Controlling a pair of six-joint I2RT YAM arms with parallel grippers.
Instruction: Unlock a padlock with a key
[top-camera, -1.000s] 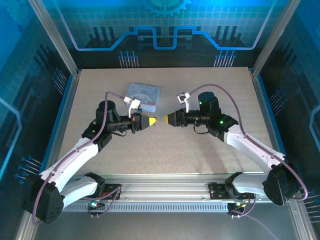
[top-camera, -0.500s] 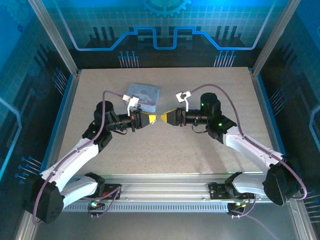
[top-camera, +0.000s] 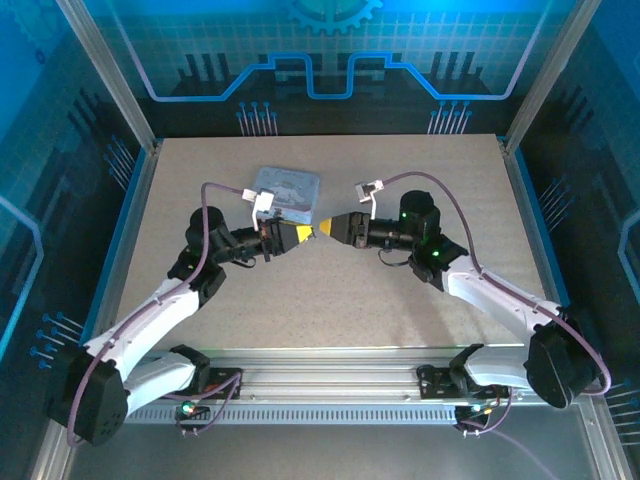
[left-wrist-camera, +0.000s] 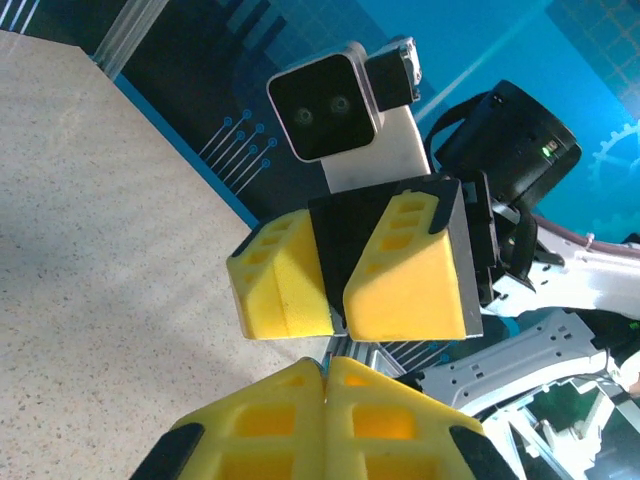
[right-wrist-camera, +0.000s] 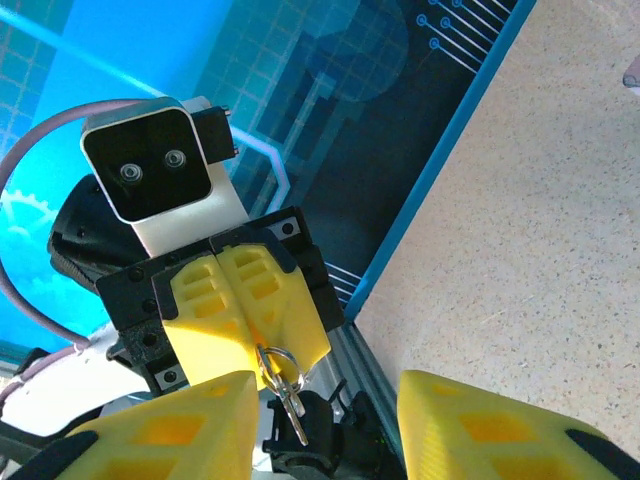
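My left gripper (top-camera: 305, 232) and right gripper (top-camera: 328, 229) nearly meet tip to tip above the middle of the table. The left gripper (right-wrist-camera: 262, 345) is shut on a small metal ring, and the thin grey key (right-wrist-camera: 290, 395) hangs down from that ring. In its own wrist view the left gripper (left-wrist-camera: 326, 368) shows its yellow fingers pressed together. The right gripper (right-wrist-camera: 328, 405) stands open, its yellow fingers (right-wrist-camera: 170, 425) wide apart with nothing between them, just short of the key. From the left wrist it appears as the right gripper (left-wrist-camera: 338, 325) facing me. The padlock is out of view.
A pale grey-lilac tin box (top-camera: 288, 190) lies on the table just behind the left gripper. The speckled tabletop (top-camera: 330, 300) is bordered by a blue edge strip (right-wrist-camera: 450, 170) and metal frame posts (top-camera: 100, 70).
Both grippers have moved toward each other and a little toward the far side. The gap between their tips has narrowed. The left gripper stays shut on the key ring.
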